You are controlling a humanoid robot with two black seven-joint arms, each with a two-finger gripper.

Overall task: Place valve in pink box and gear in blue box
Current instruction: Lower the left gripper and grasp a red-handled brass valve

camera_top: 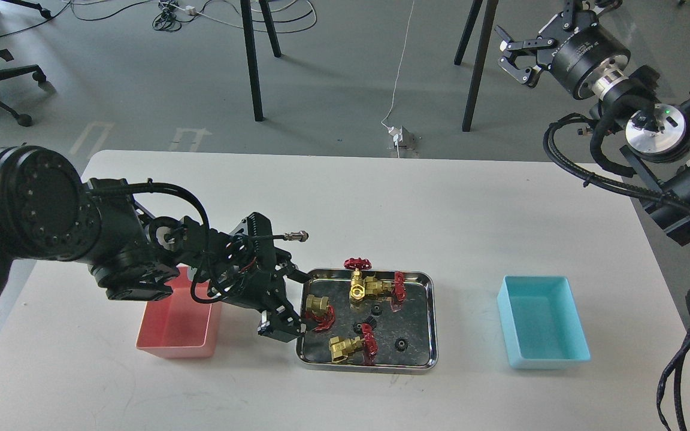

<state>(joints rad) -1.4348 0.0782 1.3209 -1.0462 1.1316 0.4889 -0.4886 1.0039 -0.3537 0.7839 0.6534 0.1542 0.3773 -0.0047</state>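
Head view: L gripper (298, 300) is reaching in over the left rim of the steel tray (427, 317), fingers spread wide, one up near the tray's back-left corner and the other down by the front-left, with the nearest valve (319, 309) sitting just beside or between the tips; it is gripping nothing yet as far as I can tell, and contact w/ the valve isn't clear. That wide spread is prob. for straddling the valve body before closing. This valve is lying w/ its brass body toward the tray's left-back and its red handwheel toward the right-front, so its long axis is running roughly diagonal across the tray's left part. Three other valves are in the tray: one at the back w/ wheel up over the rim, one next to it w/ wheel facing right, one at the front lying about left-right w/ wheel to the right. Gears (401, 344) are sitting small and black among them, on the tray floor. Pink box (165, 344) is standing just left of the tray, partly under the L arm, apparently empty, so a short carry is waiting once the valve is gripped. Blue box (516, 335) is standing right of the tray, apart from it, empty. R gripper (516, 57) is hanging high at upper right, well away from the table, fingers fully open, holding nothing; prob. parked until gear work.
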